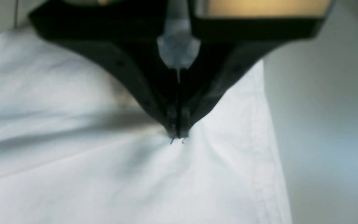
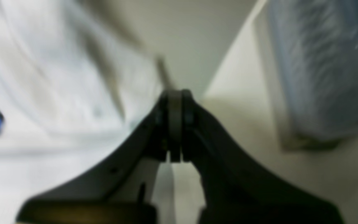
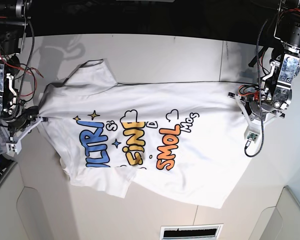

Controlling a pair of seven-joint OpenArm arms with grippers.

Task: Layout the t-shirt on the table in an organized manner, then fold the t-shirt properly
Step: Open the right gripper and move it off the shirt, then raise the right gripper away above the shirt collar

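Scene: A white t-shirt lies print-up across the off-white counter, stretched between 2 robot arms, collar end toward the base view's left, hem toward its right.

Left pincer: The left pincer is clenched on the t-shirt, its tips pinching plain white cloth just inside a stitched edge, with creases fanning out from the pinch.

Right pincer: The right pincer reads as clenched, jaws together at the shirt's shoulder-side edge; the wrist view is too blurred to show the cloth between the tips, but in the base view the fabric draws to a point there, so it is probably grasping the t-shirt.

Step in hand: Judged from the lie of the cloth, this is the spreading-out stage; no fold is made yet.

Doing it well: Even, opposed tension from both arms should flatten the diagonal ridges. Lowering the cloth while taut, not slack, would keep it flat. The near side sags into a crooked lower border, so that side likely needs a separate tug before folding.

Edges: The upper sleeve sticks out flat; the lower sleeve looks bunched near the near border. The hem corner at the bottom reaches toward a vent slot.

Open room: Bare counter runs wide behind the shirt. The near side is tighter, with the counter's cut corners at both ends.

Risk: A hard pull might slip the thin pinch.
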